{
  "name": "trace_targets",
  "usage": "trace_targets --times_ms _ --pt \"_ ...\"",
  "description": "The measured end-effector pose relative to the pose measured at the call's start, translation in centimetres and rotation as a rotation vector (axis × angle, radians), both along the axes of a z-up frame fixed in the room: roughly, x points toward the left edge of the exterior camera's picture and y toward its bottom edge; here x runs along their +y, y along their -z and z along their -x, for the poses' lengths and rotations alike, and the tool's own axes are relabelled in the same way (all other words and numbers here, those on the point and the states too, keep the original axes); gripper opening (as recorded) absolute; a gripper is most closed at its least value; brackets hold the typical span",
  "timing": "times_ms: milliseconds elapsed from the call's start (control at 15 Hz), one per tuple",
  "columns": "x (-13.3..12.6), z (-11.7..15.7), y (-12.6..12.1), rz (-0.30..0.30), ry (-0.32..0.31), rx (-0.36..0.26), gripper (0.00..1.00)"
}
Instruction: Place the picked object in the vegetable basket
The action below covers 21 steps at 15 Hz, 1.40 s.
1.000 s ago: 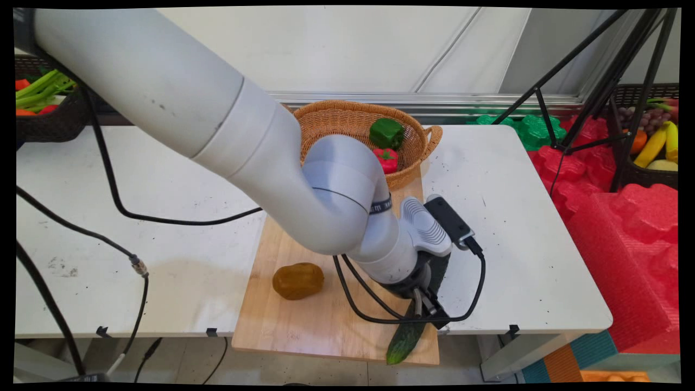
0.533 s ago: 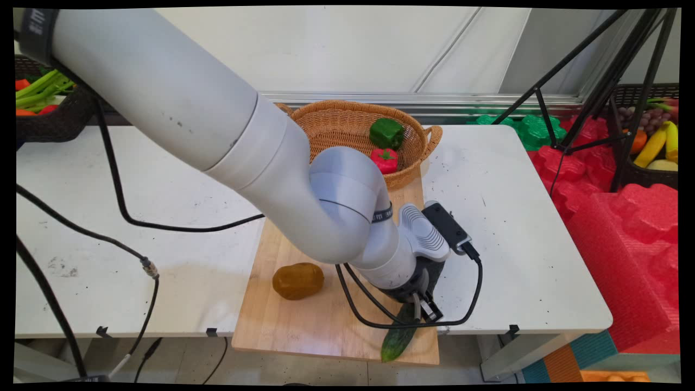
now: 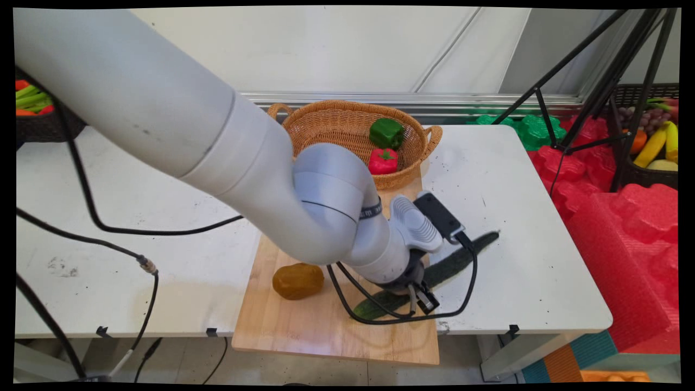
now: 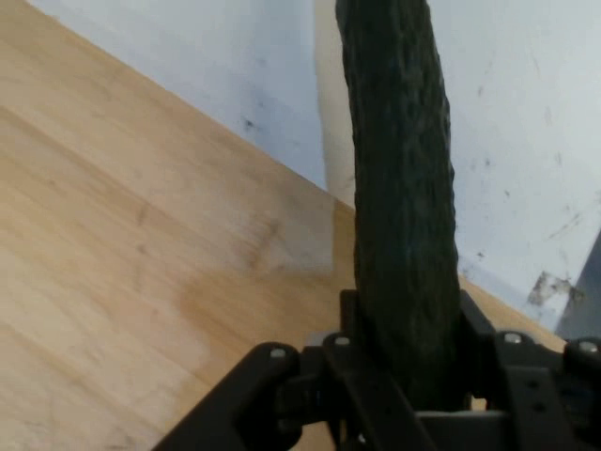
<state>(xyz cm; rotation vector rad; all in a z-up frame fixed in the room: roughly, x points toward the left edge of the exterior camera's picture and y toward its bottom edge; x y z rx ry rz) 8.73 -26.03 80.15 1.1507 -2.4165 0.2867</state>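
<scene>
A black gripper [image 3: 418, 293] hangs low over a wooden cutting board [image 3: 304, 331], its fingers [image 4: 352, 324] pinching a long dark green cucumber [image 3: 461, 258] near the middle. The cucumber lies slantwise, one end over the board, the other over the white tabletop [image 3: 516, 190]. A brownish potato [image 3: 297, 281] sits on the board, left of the gripper. Farther back, a wicker basket [image 3: 336, 122] holds a red pepper [image 3: 383, 161] and a green pepper [image 3: 386, 133].
</scene>
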Motion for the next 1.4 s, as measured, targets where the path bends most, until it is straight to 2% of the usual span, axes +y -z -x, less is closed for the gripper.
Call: trace_targets --times_ms 333,667,933,1200,1400 --pt "-0.5 -1.5 -3.8 0.087 -0.007 0.026 0.0" --pt "-2.3 -3.6 -9.1 0.191 0.006 0.058 0.0" --pt "-4.2 -5.8 -13.3 0.28 0.009 0.078 0.0" --pt "-6.9 -8.5 -16.3 0.361 -0.009 0.076 0.0" --pt "-9.5 -11.3 -17.4 0.412 -0.038 0.058 0.0"
